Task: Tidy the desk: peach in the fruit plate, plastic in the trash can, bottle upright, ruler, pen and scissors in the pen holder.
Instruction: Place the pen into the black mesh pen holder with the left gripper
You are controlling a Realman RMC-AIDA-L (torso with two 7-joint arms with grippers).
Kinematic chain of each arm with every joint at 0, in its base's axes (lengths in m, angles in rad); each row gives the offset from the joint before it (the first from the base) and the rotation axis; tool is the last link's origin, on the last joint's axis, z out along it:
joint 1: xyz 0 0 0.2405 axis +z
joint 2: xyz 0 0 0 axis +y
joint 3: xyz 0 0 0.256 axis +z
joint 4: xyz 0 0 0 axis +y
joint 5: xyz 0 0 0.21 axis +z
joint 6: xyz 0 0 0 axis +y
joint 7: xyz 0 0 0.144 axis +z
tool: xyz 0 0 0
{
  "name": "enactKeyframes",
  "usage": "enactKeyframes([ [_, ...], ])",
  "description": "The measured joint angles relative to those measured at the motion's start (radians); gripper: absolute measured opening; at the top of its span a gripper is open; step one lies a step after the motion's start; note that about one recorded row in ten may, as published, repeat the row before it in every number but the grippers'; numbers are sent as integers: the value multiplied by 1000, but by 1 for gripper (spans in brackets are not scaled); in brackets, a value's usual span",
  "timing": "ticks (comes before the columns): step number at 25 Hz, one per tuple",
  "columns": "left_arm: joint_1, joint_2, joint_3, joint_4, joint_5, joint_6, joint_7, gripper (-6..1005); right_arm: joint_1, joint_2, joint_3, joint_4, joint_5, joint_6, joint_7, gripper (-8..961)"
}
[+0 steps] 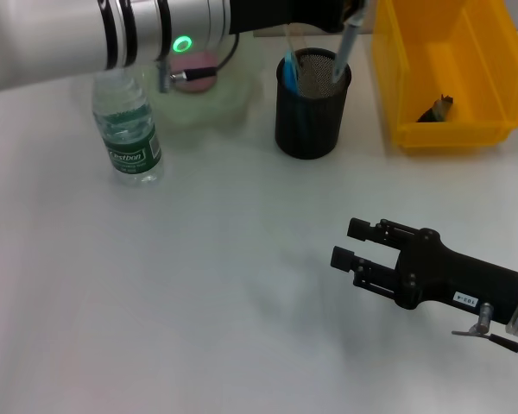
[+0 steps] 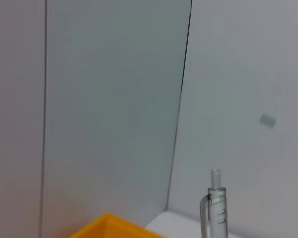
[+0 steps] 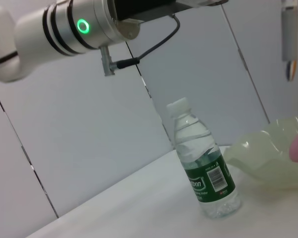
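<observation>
Pen above pen holder point(image 1: 312, 105), scissors point(image 1: 292, 72) in it; peach point(image 1: 195, 67) on fruit plate point(image 1: 227, 99).

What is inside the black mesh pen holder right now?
The pen holder holds a blue-handled item, and a pen is held above its rim. The mesh wall hides lower contents.

A plain white desk point(image 1: 198, 293) carries everything here. A water bottle point(image 1: 128, 129) with a green label stands upright on it toward the left. Behind that sits a pale, translucent fruit plate point(image 1: 229, 99). A black mesh pen holder point(image 1: 311, 108) stands mid-back, just beside a yellow bin point(image 1: 393, 82) at the right
</observation>
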Motion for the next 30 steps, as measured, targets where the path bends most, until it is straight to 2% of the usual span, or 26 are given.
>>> enactKeyframes([
  [5, -30, -2, 8, -160, -270, -4, 178, 194, 2, 0, -4, 0, 0, 0, 1, 619],
  [7, -62, -2, 15, -261, -406, -6, 272, 196, 4, 0, -4, 0, 0, 0, 1, 619],
  [12, -107, -3, 31, -404, -592, -8, 442, 201, 5, 1, -3, 1, 0, 4, 1, 620],
  [15, -128, -3, 67, -492, -753, -11, 600, 204, 4, 1, 1, 2, 0, 7, 1, 620],
  [16, -132, -3, 92, -534, -853, -12, 704, 205, 4, 1, 1, 3, 0, 9, 1, 620],
  [17, -132, -3, 92, -534, -853, -12, 704, 206, 4, 1, 1, 3, 0, 10, 1, 620],
  [19, -130, -3, 135, -570, -977, -14, 858, 208, 3, 2, 1, 4, 0, 11, 1, 621],
  [22, -127, -3, 161, -583, -1036, -16, 938, 212, 4, 2, 2, 4, 0, 11, 1, 621],
  [24, -124, -3, 215, -602, -1125, -17, 1062, 214, 7, 2, 2, 6, 0, 11, 0, 621],
  [30, -120, -3, 294, -612, -1213, -17, 1185, 220, 9, 2, 2, 7, 0, 11, 0, 622],
])
